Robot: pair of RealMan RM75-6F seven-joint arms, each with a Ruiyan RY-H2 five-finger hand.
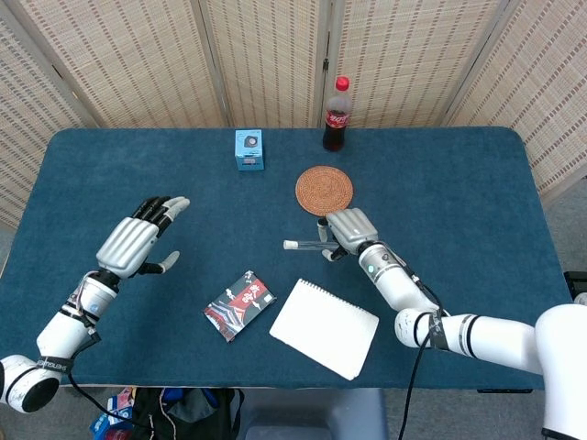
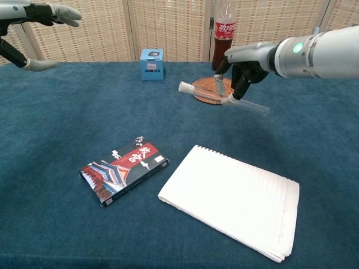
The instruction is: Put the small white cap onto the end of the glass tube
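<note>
My right hand (image 1: 347, 229) (image 2: 245, 66) grips a clear glass tube (image 2: 221, 99) (image 1: 304, 244) above the table, near the woven coaster. The tube lies nearly level. A small white cap (image 2: 183, 87) (image 1: 289, 245) sits on the tube's end that points to the left. My left hand (image 1: 138, 240) is far out over the left side of the table, fingers spread, holding nothing. In the chest view its fingers and thumb show at the top left corner.
A round woven coaster (image 1: 324, 190) lies behind the tube. A cola bottle (image 1: 336, 115) and a small blue box (image 1: 249, 149) stand at the back. A dark card pack (image 1: 239, 304) and a white notepad (image 1: 323, 327) lie near the front edge.
</note>
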